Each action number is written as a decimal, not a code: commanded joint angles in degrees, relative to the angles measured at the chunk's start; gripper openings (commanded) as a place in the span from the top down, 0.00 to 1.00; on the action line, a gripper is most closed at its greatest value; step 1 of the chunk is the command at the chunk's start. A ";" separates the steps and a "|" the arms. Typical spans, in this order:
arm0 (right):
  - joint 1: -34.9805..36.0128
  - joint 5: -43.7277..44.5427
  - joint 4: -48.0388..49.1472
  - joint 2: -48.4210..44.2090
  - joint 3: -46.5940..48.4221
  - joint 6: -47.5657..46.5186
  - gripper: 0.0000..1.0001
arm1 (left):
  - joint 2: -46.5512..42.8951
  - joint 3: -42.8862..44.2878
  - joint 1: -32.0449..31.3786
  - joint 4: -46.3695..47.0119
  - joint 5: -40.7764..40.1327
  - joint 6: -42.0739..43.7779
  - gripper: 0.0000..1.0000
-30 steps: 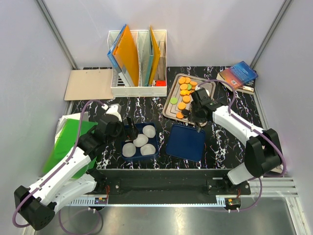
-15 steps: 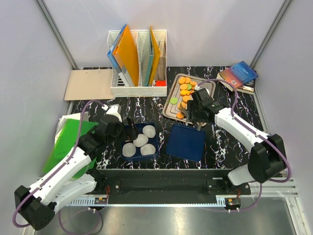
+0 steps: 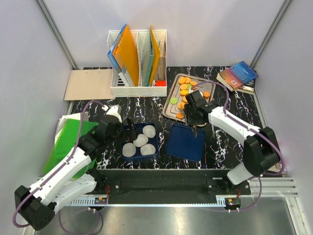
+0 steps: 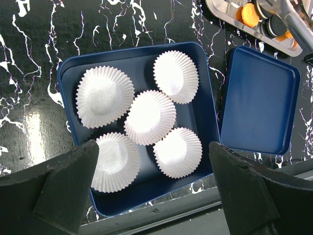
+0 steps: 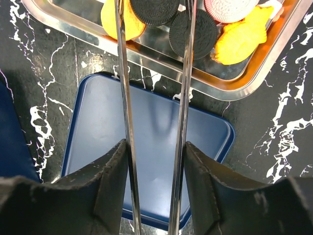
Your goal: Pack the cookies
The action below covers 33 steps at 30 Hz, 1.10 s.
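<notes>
Your right gripper point(image 5: 156, 147) is clamped on a pair of thin metal tongs point(image 5: 122, 73), one finger pressing each arm from the outside. The two arms of the tongs stand apart and run forward from over the blue lid point(image 5: 151, 122) to over the near rim of the metal tray point(image 5: 98, 39). Their tips pass out of the wrist view, so you cannot tell whether they hold anything. One black cookie point(image 5: 154, 10) shows between the arms, and a second black one lies under the right arm.

The cookies point(image 3: 185, 88) lie on the tray at the far right of the table point(image 3: 220, 147). They are mostly orange, with a green one near the left rim and a pale pink one beside the black pair. None shows in the box or on the lid.

Your left gripper point(image 4: 152, 147) is spread wide and holds nothing. It hangs above the open blue box point(image 4: 142, 56), which holds five white paper cups point(image 4: 149, 117), packed close and partly overlapping. The lid lies flat just beside the box on its right, a strip of table showing between their edges, and it sits in front of the tray.

Behind the box stands a white file holder point(image 3: 138, 58) with orange and blue folders. A tan board point(image 3: 89, 84) lies to its left, books point(image 3: 238, 76) lie at the far right corner, and a green folder point(image 3: 73, 139) lies under your left arm.
</notes>
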 commanded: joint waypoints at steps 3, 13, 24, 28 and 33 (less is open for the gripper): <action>0.87 -0.51 0.24 0.50 2.46 -0.93 0.50 | -0.79 -0.42 -0.13 1.86 0.52 -0.25 0.01; 1.05 0.81 -1.52 -1.96 4.04 -0.58 0.62 | -0.97 -0.50 -0.13 1.86 0.52 -0.42 0.01; 1.49 1.51 -2.75 -5.12 5.97 0.47 0.69 | -0.97 -0.42 -0.13 1.86 0.52 -0.51 0.01; 1.93 1.42 -3.02 -5.57 6.50 0.56 0.69 | -0.88 -0.50 -0.13 1.95 0.44 -0.68 0.01; 2.98 0.81 -2.75 -5.74 6.85 1.17 0.71 | -0.71 -0.42 -0.21 1.95 0.52 -0.77 0.01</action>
